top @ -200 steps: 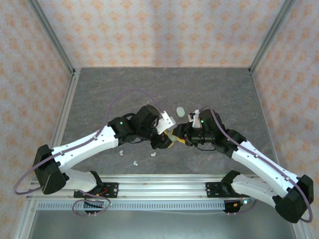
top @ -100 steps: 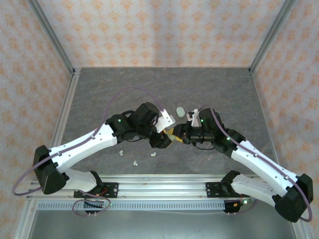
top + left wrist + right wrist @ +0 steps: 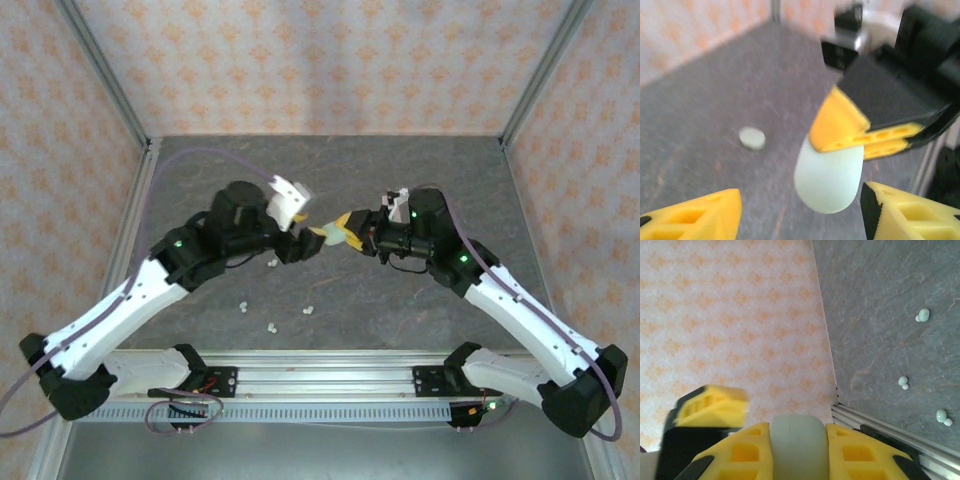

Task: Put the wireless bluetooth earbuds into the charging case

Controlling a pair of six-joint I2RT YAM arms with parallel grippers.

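Your charging case [image 3: 829, 175] is a smooth, pale green, egg-shaped shell with a matte surface. No seam or opening shows from the left wrist view. A second case [image 3: 752, 138] of the same green lies flat on the bench [image 3: 330, 170] beyond it. The earbuds [image 3: 271, 326] are four tiny white rounded bits, far smaller than either case.

The bench is dark grey and stone-patterned. You have patterned walls [image 3: 300, 60] at the far side and on both flanks, and a metal rail [image 3: 330, 375] along the near edge. The far half of the bench is bare, so that is where you have room. The two arms meet over the middle.

Your right gripper [image 3: 352, 230] is closed on the charging case, one yellow finger on each flank, and holds it off the bench with its rounded end pointing toward the left arm. Your left gripper [image 3: 303, 240] stands open. Its fingers sit to either side of that rounded end, apart from it and touching nothing.

The earbuds lie loose on the bench, well apart from both grippers. One is just near-side of the left gripper. The other three are scattered closer to the rail.
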